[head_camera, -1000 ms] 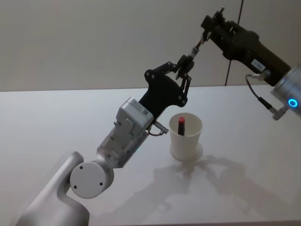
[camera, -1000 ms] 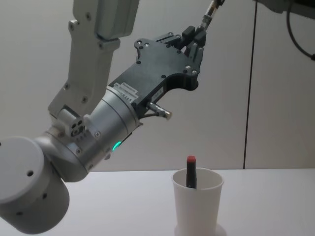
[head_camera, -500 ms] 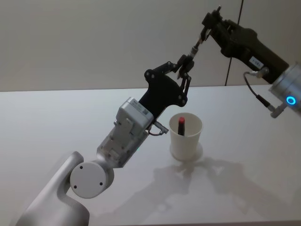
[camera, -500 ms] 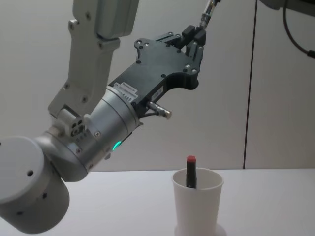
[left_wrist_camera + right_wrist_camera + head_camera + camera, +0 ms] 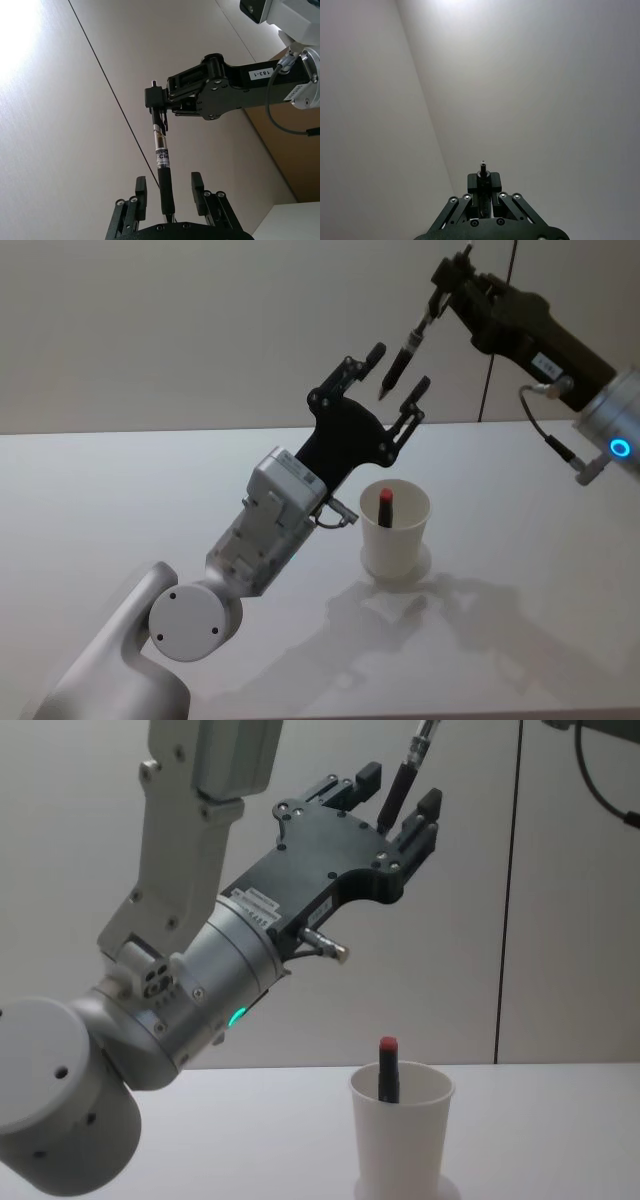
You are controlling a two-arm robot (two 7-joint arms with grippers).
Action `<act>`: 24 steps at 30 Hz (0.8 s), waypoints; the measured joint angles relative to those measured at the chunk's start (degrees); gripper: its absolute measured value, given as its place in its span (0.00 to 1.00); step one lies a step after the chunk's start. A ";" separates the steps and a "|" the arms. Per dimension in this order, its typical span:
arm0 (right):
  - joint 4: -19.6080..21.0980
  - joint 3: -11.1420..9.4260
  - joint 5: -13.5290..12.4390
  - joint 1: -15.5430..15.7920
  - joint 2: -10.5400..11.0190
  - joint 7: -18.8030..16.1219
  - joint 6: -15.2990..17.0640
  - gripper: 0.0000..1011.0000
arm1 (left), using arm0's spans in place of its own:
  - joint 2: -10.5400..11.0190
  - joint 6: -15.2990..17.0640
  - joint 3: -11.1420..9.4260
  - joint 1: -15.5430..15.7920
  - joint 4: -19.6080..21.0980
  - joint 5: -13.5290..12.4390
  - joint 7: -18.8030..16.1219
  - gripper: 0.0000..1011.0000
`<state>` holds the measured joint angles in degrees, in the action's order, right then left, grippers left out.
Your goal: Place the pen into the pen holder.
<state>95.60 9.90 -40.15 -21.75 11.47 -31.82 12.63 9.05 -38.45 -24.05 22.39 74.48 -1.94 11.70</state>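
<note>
A dark pen [image 5: 403,358] hangs tilted in the air above the table, and my right gripper [image 5: 437,302] is shut on its upper end. My left gripper [image 5: 398,368] is open, one finger on each side of the pen's lower part without touching it. The left wrist view shows the pen [image 5: 162,165] running up from between the left gripper [image 5: 169,182] fingers to the right gripper [image 5: 159,107]. The white paper-cup pen holder [image 5: 395,530] stands below on the table, with a red-capped pen [image 5: 385,508] upright inside. From the chest view the pen [image 5: 405,780] is high above the pen holder [image 5: 402,1140].
The white table [image 5: 120,500] stretches around the cup. My left arm's forearm [image 5: 270,530] slants across the table's middle toward the cup. A plain wall with a vertical dark seam [image 5: 508,890] stands behind.
My left gripper has opened and let go of the pen's lower part. The right gripper still holds the pen's top and has shifted slightly upward.
</note>
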 joint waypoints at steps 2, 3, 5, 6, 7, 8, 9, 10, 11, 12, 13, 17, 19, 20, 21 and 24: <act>0.06 0.08 -0.12 -0.03 0.07 0.11 -0.07 0.13 | 0.00 0.00 0.00 0.00 0.00 0.00 0.00 0.61; 0.07 0.11 -0.16 -0.05 0.08 0.15 -0.09 0.13 | 0.00 0.00 0.00 0.00 0.00 0.00 0.00 0.63; 0.12 0.17 -0.27 -0.08 0.14 0.29 -0.17 0.13 | 0.00 0.00 0.00 0.00 0.00 0.00 0.00 0.71; 0.13 0.19 -0.30 -0.09 0.16 0.33 -0.20 0.13 | 0.00 0.00 0.00 0.00 0.00 0.00 0.00 0.73; 0.14 0.21 -0.32 -0.10 0.19 0.37 -0.23 0.13 | 0.00 0.00 0.00 0.00 0.00 0.00 0.00 0.75; 0.16 0.25 -0.38 -0.12 0.23 0.46 -0.28 0.13 | 0.00 0.00 0.00 0.00 0.00 0.00 0.00 0.80; 0.17 0.27 -0.40 -0.12 0.25 0.51 -0.33 0.13 | 0.00 0.00 0.00 0.00 0.00 0.00 0.00 0.82; 0.17 0.30 -0.43 -0.13 0.28 0.55 -0.36 0.13 | 0.00 0.00 0.00 0.00 0.00 0.00 0.00 0.83; 0.18 0.32 -0.44 -0.13 0.31 0.59 -0.40 0.13 | 0.00 0.00 0.00 0.00 0.00 0.00 0.00 0.86; 0.19 0.36 -0.47 -0.13 0.37 0.68 -0.49 0.13 | 0.00 0.00 0.00 0.00 0.00 0.00 0.00 0.89; 0.18 0.38 -0.47 -0.13 0.41 0.75 -0.53 0.13 | 0.00 0.00 0.00 0.00 0.00 0.00 0.00 0.92; 0.19 0.41 -0.48 -0.09 0.64 1.06 -0.85 0.13 | 0.00 0.00 0.00 0.00 0.00 0.00 0.00 0.99; 0.16 0.41 -0.48 0.01 0.82 1.27 -1.06 0.13 | 0.00 0.00 0.00 0.00 0.00 0.00 0.00 0.99; 0.14 0.41 -0.47 0.04 0.89 1.34 -1.14 0.13 | 0.00 0.00 0.00 0.00 0.00 0.00 0.00 0.99; 0.12 0.41 -0.47 0.09 0.97 1.43 -1.23 0.13 | 0.00 0.00 0.00 0.00 0.00 0.00 0.00 0.99; 0.04 0.32 -0.44 0.27 1.26 1.76 -1.54 0.13 | 0.01 0.00 0.00 0.00 0.00 0.00 0.00 0.99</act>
<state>95.64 10.22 -40.59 -21.48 12.73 -30.07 11.09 9.06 -38.45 -24.05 22.39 74.48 -1.94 11.70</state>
